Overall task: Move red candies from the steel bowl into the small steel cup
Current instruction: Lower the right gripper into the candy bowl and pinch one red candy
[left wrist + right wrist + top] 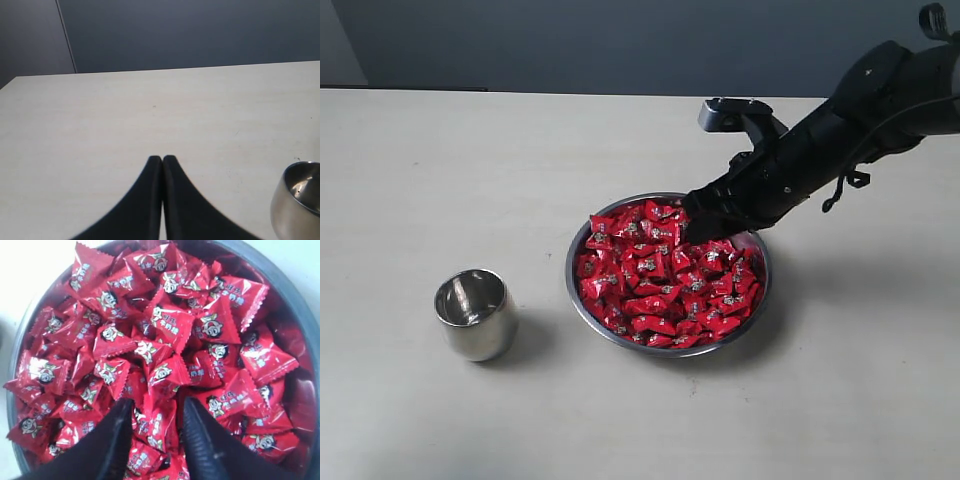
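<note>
Candies: red wrappers, heaped in bowl, pile reaching close to rim.
Bowl: centre of table, upright.
Cup: upright on table, left of bowl in exterior view, apart from it, not touching.
Right gripper: reaching in over far-right side of bowl, tips just above the heap. Jaws apart, candies lying below the gap, none clearly pinched.
Left gripper: jaws closed, tips pressed together, nothing between. Above bare table, cup near at edge of wrist view.
</note>
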Robot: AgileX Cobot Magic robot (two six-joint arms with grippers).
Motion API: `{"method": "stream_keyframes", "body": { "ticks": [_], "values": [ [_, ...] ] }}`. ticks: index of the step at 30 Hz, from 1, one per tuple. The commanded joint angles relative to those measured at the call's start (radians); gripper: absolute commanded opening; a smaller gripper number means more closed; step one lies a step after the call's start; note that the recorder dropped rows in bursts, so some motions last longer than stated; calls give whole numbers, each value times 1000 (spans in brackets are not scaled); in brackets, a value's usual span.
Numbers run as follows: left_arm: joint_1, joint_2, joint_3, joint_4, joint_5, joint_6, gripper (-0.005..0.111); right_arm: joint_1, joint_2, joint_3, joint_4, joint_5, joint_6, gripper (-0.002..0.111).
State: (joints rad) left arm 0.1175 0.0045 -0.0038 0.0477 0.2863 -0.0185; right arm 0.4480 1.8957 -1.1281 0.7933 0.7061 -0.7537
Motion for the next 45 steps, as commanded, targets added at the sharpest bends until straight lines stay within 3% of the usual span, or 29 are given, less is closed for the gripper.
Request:
{"method": "stream_keyframes", "body": {
  "ticks": [1, 11, 33, 45],
  "values": [
    [1, -4, 4, -2, -2, -1, 0, 1, 35, -28, 21, 0, 10, 35],
    [1, -4, 4, -2, -2, -1, 0, 5, 119, -97, 45, 74, 50, 35],
    [1, -4, 4, -2, -2, -1, 0, 47, 173, -104, 20, 28, 83, 35],
    [1, -4, 4, -2, -2, -1, 0, 82, 208, -104, -87, 16, 171, 35]
  ]
}}
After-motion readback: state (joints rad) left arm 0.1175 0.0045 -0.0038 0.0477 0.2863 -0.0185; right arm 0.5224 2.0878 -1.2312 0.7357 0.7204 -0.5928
